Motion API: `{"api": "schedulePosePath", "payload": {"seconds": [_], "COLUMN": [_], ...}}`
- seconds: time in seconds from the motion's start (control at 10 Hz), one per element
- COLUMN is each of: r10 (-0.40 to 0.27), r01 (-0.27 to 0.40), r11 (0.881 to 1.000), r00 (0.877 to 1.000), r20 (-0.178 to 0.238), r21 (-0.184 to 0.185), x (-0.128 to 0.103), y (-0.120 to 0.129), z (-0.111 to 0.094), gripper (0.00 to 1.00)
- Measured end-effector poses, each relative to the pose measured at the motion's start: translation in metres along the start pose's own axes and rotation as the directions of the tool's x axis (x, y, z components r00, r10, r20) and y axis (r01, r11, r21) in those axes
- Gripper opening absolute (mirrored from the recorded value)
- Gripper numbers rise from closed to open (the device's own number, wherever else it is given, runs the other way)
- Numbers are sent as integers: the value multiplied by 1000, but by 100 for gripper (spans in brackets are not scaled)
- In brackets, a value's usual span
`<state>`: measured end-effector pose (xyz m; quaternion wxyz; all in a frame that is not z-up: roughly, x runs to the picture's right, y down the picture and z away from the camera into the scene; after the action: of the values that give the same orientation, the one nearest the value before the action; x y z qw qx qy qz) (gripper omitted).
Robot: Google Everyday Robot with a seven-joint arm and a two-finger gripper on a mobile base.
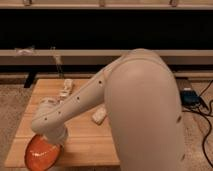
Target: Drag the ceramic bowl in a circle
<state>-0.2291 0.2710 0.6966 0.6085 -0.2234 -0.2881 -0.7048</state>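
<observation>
Wooden table (87,144) w/ orange bowl (40,155) at front-left corner, gripper (52,144) down at bowl's back rim, pale block (99,116) near centre, pale item (66,87) at back.

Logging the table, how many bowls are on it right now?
1: the ceramic bowl at the wooden table's lower-left corner in view, under the gripper. The arm may hide others.
</observation>
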Motion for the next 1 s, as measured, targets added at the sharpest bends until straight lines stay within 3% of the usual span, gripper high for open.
{"api": "schedulePosePath", "payload": {"seconds": [0.5,1.0], "r10": [-27,125], "r01": [27,-124], "r11": [1000,992], "r00": [1000,991], "r20": [-10,-54], "r21": [4,19], "x": [51,122], "y": [-53,-35], "z": [4,-8], "gripper": [0,0]}}
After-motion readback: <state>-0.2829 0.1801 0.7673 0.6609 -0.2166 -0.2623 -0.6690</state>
